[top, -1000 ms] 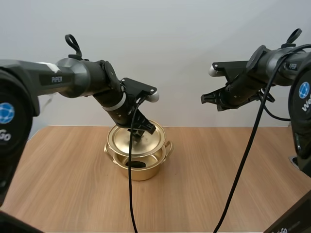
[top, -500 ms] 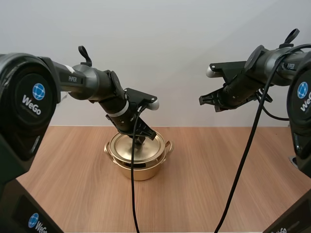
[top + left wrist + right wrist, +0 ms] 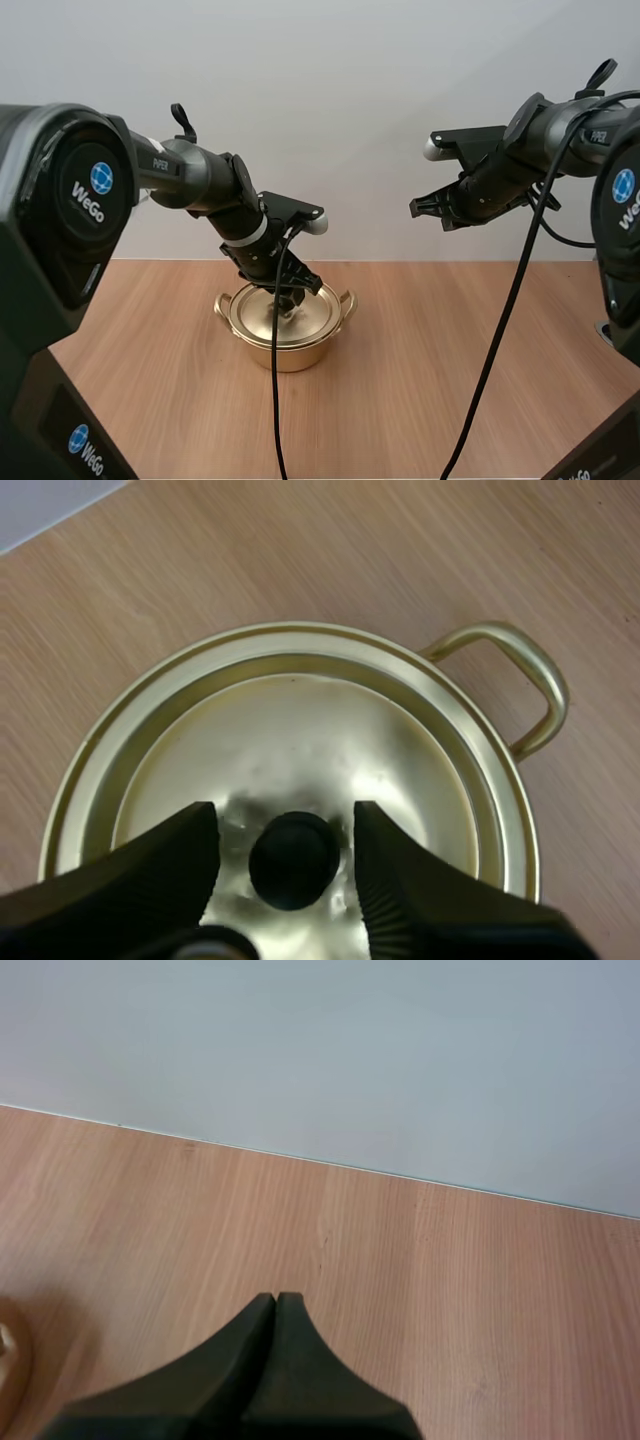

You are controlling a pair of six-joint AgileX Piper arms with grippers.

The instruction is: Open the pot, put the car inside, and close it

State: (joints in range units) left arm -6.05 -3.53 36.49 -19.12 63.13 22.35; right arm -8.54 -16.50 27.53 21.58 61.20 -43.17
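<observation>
The gold pot point(image 3: 292, 352) stands mid-table with its lid point(image 3: 281, 316) sitting flat on the rim. My left gripper point(image 3: 288, 296) is down over the lid. In the left wrist view its fingers point(image 3: 170, 865) stand apart on either side of the lid's black knob point(image 3: 293, 860), with a small gap on each side, so the left gripper point(image 3: 285, 822) is open. The lid point(image 3: 300, 720) hides the inside of the pot. My right gripper point(image 3: 417, 207) hangs high at the right, away from the pot, shut point(image 3: 276, 1306) on nothing.
Two looped pot handles stick out beside the lid. Bare wooden table point(image 3: 450, 380) stretches on all sides of the pot, with a pale wall behind it.
The left gripper brought the lid down from a tilted hold above the pot onto the rim, covering a dark object seen inside earlier. The right arm has barely moved.
</observation>
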